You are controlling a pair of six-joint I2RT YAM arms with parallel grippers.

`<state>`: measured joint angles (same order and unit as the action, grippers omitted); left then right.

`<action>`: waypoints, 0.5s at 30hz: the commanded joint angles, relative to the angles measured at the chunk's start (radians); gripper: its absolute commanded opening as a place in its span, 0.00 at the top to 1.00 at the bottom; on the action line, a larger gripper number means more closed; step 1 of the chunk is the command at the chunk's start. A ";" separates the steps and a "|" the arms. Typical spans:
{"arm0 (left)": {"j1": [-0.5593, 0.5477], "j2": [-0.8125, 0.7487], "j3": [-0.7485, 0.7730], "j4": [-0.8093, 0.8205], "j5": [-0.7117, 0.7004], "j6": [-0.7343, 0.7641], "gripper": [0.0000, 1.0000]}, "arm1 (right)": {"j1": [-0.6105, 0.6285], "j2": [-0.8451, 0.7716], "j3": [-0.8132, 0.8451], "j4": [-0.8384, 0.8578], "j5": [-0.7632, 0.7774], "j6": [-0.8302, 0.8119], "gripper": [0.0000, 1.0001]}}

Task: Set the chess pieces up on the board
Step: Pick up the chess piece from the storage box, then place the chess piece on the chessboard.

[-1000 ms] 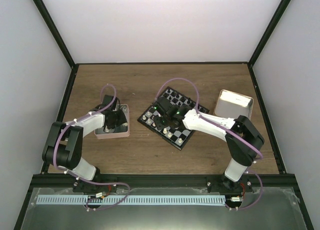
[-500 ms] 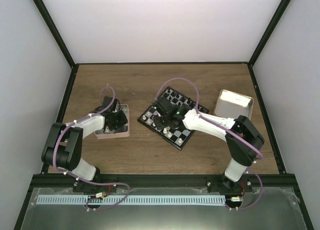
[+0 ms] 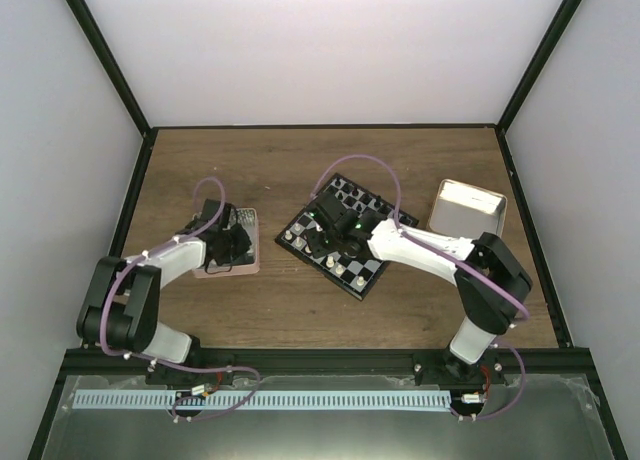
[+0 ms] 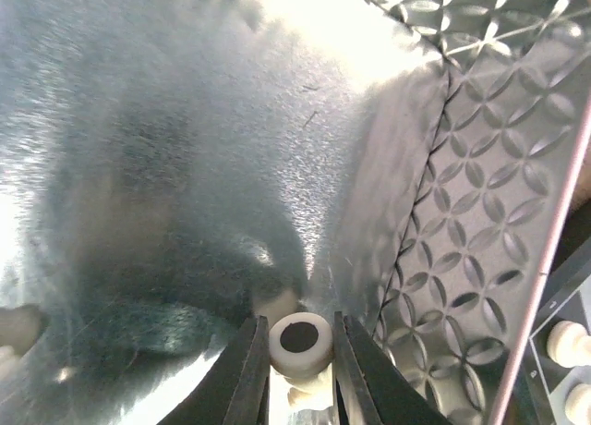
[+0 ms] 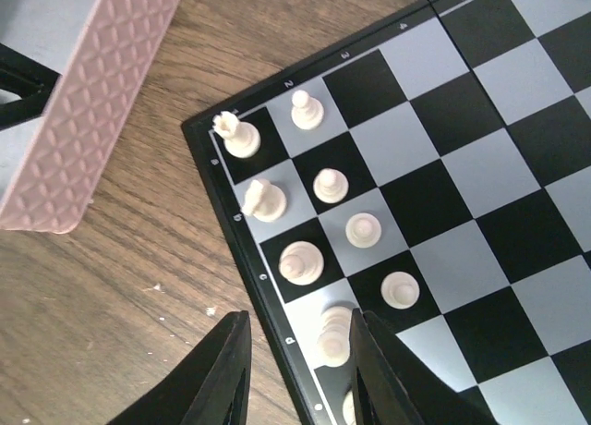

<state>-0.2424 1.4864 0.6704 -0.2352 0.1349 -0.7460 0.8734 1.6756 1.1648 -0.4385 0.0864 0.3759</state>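
Note:
In the left wrist view my left gripper is down inside the pink tray, its fingers pressed on both sides of a cream chess piece whose round felted base faces the camera. From above, that gripper sits over the tray. My right gripper hovers open over the near-left rim of the board. A cream piece stands between its fingers, untouched. Along that edge stand a rook, a knight, a bishop and several pawns.
A tan box with a silvery inside lies right of the board. Black pieces stand at the board's far side. The pink tray lies close to the board's left corner. Another cream piece rests in the tray.
My left gripper has stayed down in the tray and its fingers have closed in on the cream piece. The left arm has shifted slightly leftward. The right arm has barely moved.

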 commanded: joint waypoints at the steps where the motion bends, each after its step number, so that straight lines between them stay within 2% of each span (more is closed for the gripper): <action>1: -0.002 -0.099 -0.033 0.030 -0.062 -0.030 0.85 | -0.004 -0.068 -0.017 0.083 -0.050 0.041 0.69; 8: -0.001 -0.281 -0.074 0.084 -0.034 -0.101 0.85 | -0.004 -0.150 -0.109 0.291 -0.189 0.191 0.65; 10: -0.001 -0.325 -0.087 0.106 -0.003 -0.142 0.84 | -0.003 -0.172 -0.140 0.373 -0.227 0.257 0.61; 13: -0.003 -0.375 -0.102 0.152 0.083 -0.221 0.84 | -0.004 -0.188 -0.166 0.476 -0.241 0.381 0.49; 15: -0.006 -0.392 -0.111 0.194 0.155 -0.295 0.84 | -0.005 -0.189 -0.178 0.529 -0.253 0.461 0.46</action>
<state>-0.2424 1.1297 0.5816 -0.1410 0.1574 -0.8993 0.8734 1.5101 1.0027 -0.0917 -0.1158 0.6468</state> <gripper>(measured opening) 0.177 0.517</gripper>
